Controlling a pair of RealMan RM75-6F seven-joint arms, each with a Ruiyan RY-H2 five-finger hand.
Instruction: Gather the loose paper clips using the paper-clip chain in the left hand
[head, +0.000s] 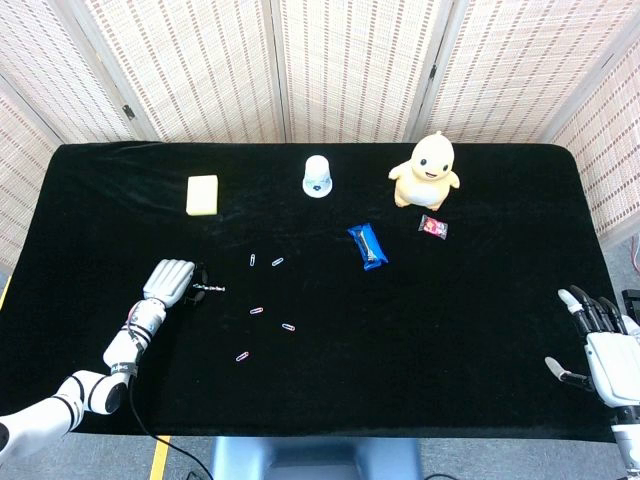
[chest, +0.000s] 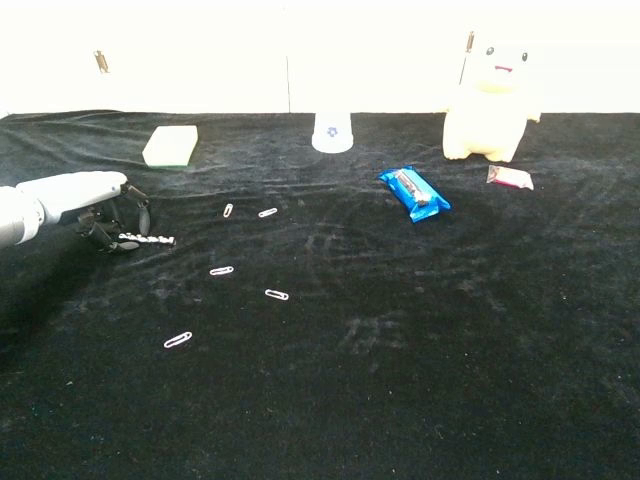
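Observation:
My left hand (head: 169, 280) (chest: 88, 200) is low over the black table at the left, fingers curled down. Its fingers stand apart around the near end of a short silver paper-clip chain (head: 209, 288) (chest: 146, 239), which lies on the cloth pointing right. Several loose paper clips lie to the right of the chain: two side by side (head: 253, 260) (head: 277, 262) (chest: 229, 211) (chest: 267, 212), one in the middle (head: 257, 310) (chest: 221, 270), one further right (head: 288, 327) (chest: 276, 294) and the nearest one (head: 242, 355) (chest: 178, 340). My right hand (head: 603, 345) hangs open at the table's right front edge.
At the back stand a yellow sponge (head: 202, 194) (chest: 171, 145), a white cup (head: 318, 176) (chest: 332, 132) and a yellow duck toy (head: 426, 170) (chest: 490, 100). A blue snack bar (head: 367, 245) (chest: 414, 193) and a small red packet (head: 433, 227) (chest: 509, 178) lie mid-right.

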